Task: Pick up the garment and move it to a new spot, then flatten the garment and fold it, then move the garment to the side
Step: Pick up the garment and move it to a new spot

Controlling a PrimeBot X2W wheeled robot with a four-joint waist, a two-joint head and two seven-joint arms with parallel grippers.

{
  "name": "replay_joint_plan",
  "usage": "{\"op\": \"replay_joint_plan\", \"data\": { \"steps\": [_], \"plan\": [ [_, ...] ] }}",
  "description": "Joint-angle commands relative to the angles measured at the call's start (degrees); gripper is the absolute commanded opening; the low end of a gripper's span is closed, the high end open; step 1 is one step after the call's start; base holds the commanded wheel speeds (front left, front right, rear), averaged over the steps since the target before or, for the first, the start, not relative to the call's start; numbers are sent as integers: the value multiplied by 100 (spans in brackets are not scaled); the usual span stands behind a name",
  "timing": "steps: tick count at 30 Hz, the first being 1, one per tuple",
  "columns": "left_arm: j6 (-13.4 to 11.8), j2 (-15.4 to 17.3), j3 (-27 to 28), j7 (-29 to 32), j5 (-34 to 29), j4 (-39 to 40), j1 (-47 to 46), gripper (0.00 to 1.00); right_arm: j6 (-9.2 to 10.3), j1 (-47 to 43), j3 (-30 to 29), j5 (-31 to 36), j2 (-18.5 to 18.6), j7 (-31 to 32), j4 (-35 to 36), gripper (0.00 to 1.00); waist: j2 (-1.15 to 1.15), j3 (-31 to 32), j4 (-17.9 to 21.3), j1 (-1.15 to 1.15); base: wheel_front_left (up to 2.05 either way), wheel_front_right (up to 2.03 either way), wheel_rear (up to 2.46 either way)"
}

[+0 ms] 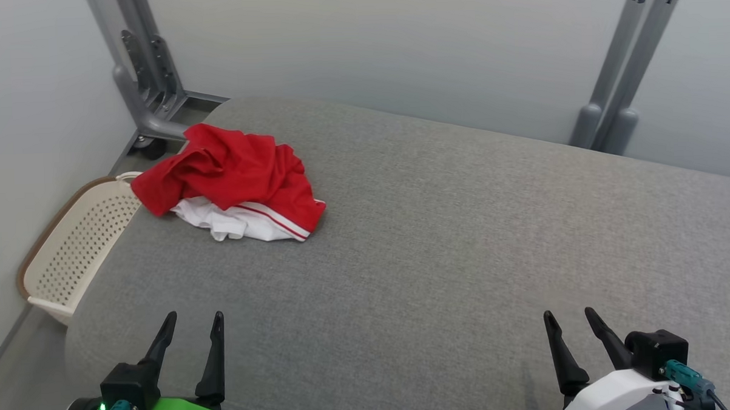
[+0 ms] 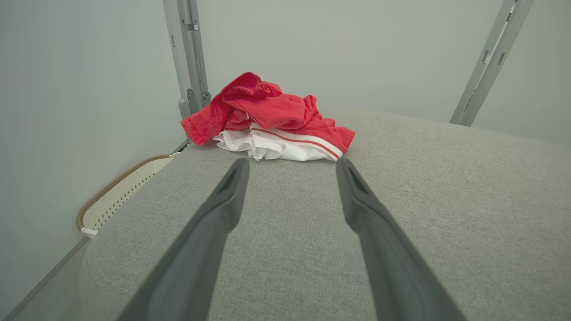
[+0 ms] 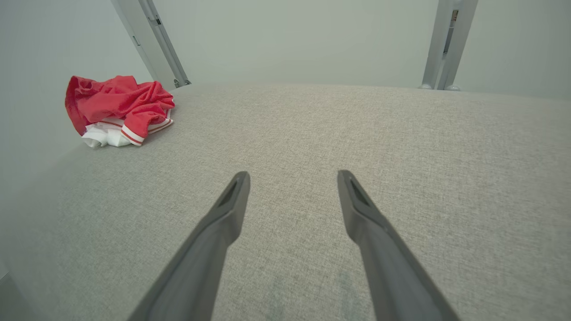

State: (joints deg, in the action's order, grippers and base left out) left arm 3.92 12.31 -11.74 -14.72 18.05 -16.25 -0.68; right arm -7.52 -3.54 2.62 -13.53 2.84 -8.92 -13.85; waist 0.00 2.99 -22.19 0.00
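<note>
Jaws spread & empty, both arms low, pointing fwd; garment (image 1: 236,173) well apart.

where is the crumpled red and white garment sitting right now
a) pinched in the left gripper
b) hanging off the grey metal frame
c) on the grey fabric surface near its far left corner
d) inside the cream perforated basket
c: the crumpled red and white garment lies bunched on the grey fabric surface by its far left corner, beside the cream perforated basket, while the left gripper and right gripper are open and apart from it.
</note>
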Motion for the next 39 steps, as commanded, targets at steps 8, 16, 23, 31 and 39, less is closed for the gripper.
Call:
{"op": "replay_joint_plan", "data": {
  "steps": [8, 16, 23, 31, 39],
  "plan": [
    [-105, 88, 48, 22, 78, 141, 187, 100, 7, 124, 260, -45, 15, 37, -20, 100, 0, -68, -655, 0, 0, 0, 0],
    [-209, 125, 135, 2, 144, 304, 351, 100, 7, 269, 343, 77, 14, 110, -30, 100, 0, -183, -709, 0, 0, 0, 0],
    [-195, 123, 70, 28, 157, 265, 239, 100, 7, 202, 337, 135, 14, 126, 10, 100, 0, -192, -687, 0, 0, 0, 0],
    [60, 167, -81, 402, 304, -169, -560, 100, 7, 154, 225, 293, 14, 244, 322, 100, 0, -433, -683, 0, 0, 0, 0],
    [303, 203, -195, 1457, 844, -1474, -2482, 100, 7, 551, 584, 537, 333, 814, 1073, 100, 0, -1247, -240, 0, 0, 0, 0]
  ]
}}
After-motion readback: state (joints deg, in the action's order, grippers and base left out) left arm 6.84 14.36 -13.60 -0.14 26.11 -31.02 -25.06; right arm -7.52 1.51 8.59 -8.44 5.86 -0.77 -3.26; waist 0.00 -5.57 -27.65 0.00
